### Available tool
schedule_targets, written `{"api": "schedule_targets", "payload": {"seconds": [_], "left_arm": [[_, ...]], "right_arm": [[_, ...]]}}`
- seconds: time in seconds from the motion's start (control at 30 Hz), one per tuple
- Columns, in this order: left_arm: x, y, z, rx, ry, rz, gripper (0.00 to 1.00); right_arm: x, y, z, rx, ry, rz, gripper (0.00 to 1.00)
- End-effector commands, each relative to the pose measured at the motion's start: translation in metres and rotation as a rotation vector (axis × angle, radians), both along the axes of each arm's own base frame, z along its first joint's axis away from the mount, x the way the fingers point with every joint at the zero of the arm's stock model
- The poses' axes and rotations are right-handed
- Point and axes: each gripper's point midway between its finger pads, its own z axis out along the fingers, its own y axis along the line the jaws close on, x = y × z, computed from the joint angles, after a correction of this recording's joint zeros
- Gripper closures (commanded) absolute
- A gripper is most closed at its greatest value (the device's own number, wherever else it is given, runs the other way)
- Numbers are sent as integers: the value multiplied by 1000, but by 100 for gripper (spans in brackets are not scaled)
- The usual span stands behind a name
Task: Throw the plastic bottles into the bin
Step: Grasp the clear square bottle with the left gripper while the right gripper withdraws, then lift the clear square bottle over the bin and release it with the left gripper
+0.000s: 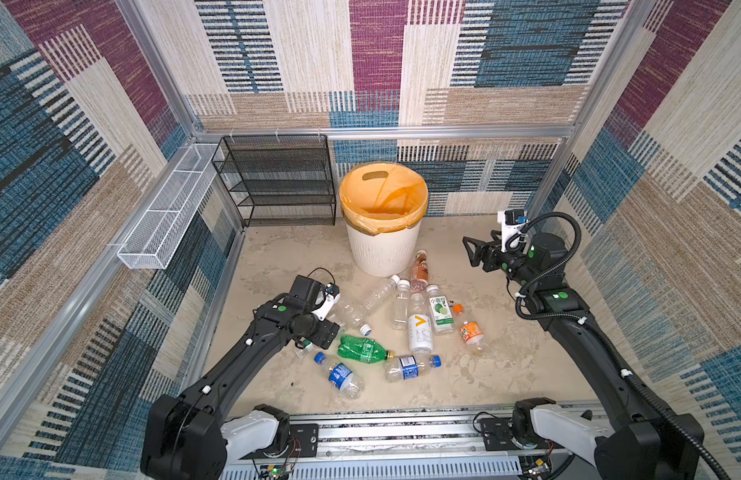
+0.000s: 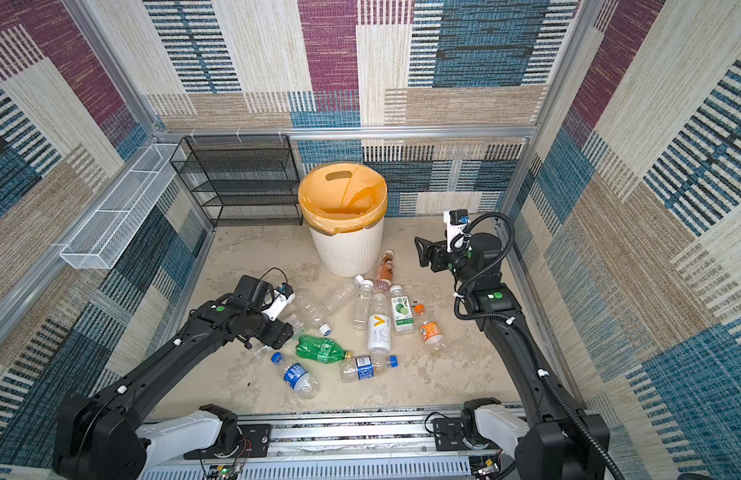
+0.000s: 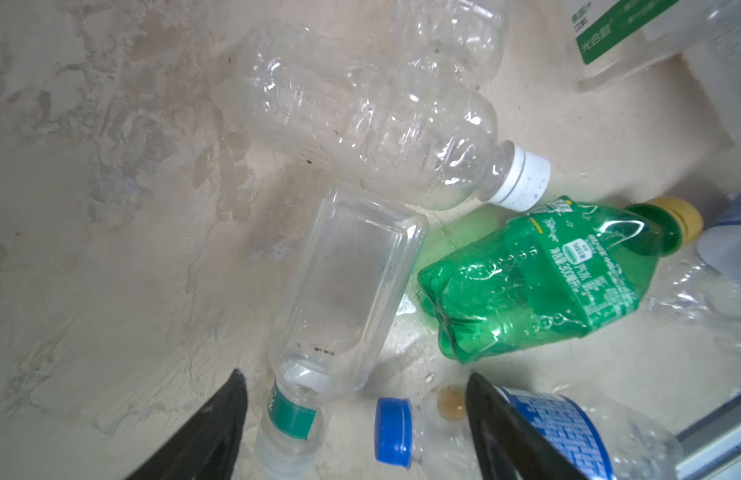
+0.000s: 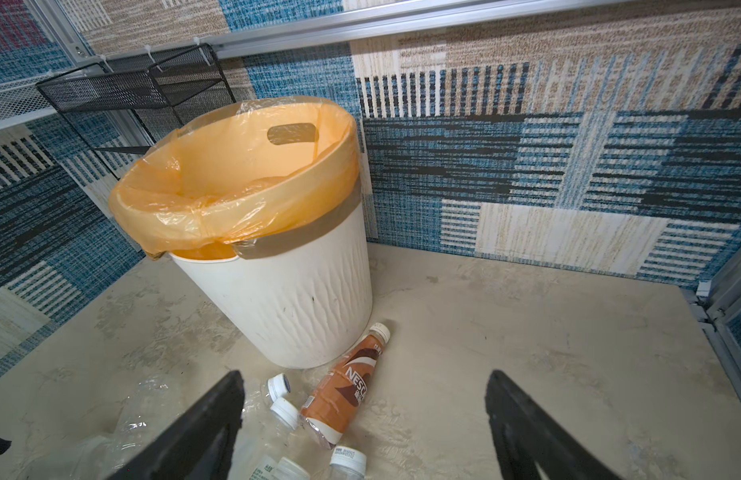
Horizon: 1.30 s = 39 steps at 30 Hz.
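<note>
Left wrist, hand: the left gripper [image 3: 354,376] is spread wide and grips nothing. One finger stands beside the green-banded neck of a square clear bottle [image 3: 344,282]; the other overlaps a blue-label bottle [image 3: 568,432], and I cannot tell whether they touch.
Left wrist, neighbours: a crushed green bottle [image 3: 539,274] with a yellow cap lies just beside the square bottle's base. A ribbed clear bottle [image 3: 360,120] with a white cap lies above both.
Right wrist, hand: the right gripper [image 4: 364,374] is wide open and empty, raised above the table [image 4: 527,332] and facing the bin [image 4: 285,299].
Right wrist, foot of bin: a brown-label bottle [image 4: 348,386] lies with its cap close to the bin wall, with white caps of clear bottles next to it.
Top views, bin: at the middle of the table's far edge, beside the black mesh rack [image 1: 277,183].
Top views, bottles: the plastic bottles [image 1: 379,293] lie clustered mid-table, between the bin and the near edge.
Top views, arms: the left gripper is low over the cluster's left side. The right gripper is near the table's right edge, level with the bin.
Top views, wall: a white wire basket [image 1: 165,216] hangs above the table's left edge.
</note>
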Motion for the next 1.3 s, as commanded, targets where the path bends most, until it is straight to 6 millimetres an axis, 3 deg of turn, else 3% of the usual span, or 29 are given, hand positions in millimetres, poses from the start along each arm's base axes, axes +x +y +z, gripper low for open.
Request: {"api": "schedule_targets", "payload": {"seconds": [0.0, 0.2, 0.3, 0.57, 0.77, 0.97, 1.03, 1.13, 1.27], "left_arm": [[16, -4, -7, 22, -43, -43, 17], [27, 0, -37, 97, 29, -42, 21], [32, 3, -43, 116, 18, -30, 25], [28, 3, -53, 122, 45, -32, 51], [22, 6, -29, 98, -14, -24, 59], [19, 23, 12, 102, -79, 65, 58], [22, 38, 29, 75, -119, 167, 56], [32, 76, 51, -19, -187, 416, 52], [39, 108, 59, -256, -208, 693, 51]], "right_arm": [[2, 2, 7, 22, -31, 13, 9], [4, -5, 7, 18, -28, -10, 9], [5, -8, 6, 18, -26, -20, 9], [11, -13, -4, 19, -7, -39, 9], [16, -23, -6, 32, -4, -69, 10], [21, -21, -12, 59, 21, -49, 11], [23, -18, -17, 68, 41, -39, 11], [26, -15, -21, 81, 61, -23, 11], [29, -11, -24, 106, 83, -1, 12]]}}
